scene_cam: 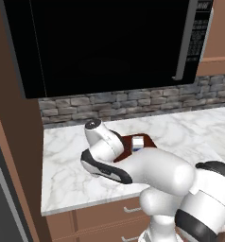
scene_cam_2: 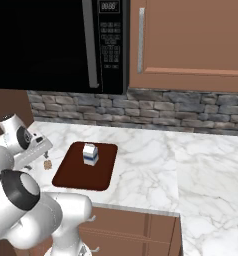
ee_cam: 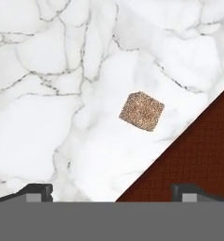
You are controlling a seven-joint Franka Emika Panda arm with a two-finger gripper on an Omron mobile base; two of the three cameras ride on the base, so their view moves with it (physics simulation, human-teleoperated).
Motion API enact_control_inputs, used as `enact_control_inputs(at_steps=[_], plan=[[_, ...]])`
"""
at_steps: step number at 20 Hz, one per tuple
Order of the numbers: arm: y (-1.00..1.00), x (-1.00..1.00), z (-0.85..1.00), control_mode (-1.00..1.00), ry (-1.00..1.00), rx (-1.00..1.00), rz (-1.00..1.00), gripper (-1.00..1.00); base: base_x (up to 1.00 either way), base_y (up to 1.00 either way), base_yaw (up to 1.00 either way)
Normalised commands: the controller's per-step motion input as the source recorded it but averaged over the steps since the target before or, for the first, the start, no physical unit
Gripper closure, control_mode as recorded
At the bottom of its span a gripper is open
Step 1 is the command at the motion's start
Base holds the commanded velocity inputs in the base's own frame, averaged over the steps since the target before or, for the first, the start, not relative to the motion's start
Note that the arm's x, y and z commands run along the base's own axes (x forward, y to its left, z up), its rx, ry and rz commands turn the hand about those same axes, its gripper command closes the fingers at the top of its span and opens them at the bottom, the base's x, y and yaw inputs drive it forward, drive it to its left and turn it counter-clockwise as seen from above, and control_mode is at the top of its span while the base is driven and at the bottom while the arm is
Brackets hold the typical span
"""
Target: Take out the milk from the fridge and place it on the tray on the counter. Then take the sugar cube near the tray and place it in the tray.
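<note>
The milk (scene_cam_2: 90, 154) stands upright on the dark reddish-brown tray (scene_cam_2: 76, 175) on the marble counter (scene_cam_2: 151, 155). From the left base view, the milk (scene_cam: 138, 142) and a strip of the tray (scene_cam: 150, 140) show behind my arm. The sugar cube (scene_cam_2: 47, 164) lies on the counter just left of the tray. In the hand view the sugar cube (ee_cam: 141, 111) sits beside the tray's edge (ee_cam: 194, 150). My gripper (ee_cam: 114, 193) hovers above it, open, with nothing between its fingertips (ee_cam: 36, 192). In the right base view the gripper (scene_cam_2: 45, 151) hangs just over the cube.
A big black microwave (scene_cam: 105, 42) hangs over the counter, with a stone backsplash (scene_cam_2: 156, 112) behind. A wooden wall cabinet (scene_cam_2: 191, 40) is at the right. Brown drawers (scene_cam_2: 131, 227) lie under the counter edge. A tall brown panel (scene_cam: 10, 142) bounds the counter's left end.
</note>
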Motion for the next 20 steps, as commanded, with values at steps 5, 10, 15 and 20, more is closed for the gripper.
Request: enact_control_inputs(at_steps=[5, 10, 15, 20], plan=[[0.03, 0.00, 0.00, -1.00, 0.17, -0.07, 0.06, -1.00, 0.00, 0.00, 0.00], [0.01, 0.00, -0.07, -1.00, 0.03, -0.09, 0.06, -1.00, 0.00, 0.00, 0.00], [0.00, 0.00, -0.15, -1.00, -0.01, -0.07, 0.07, -1.00, 0.00, 0.00, 0.00], [0.00, 0.00, 0.00, -1.00, 0.00, -0.02, 0.09, -1.00, 0.00, 0.00, 0.00]])
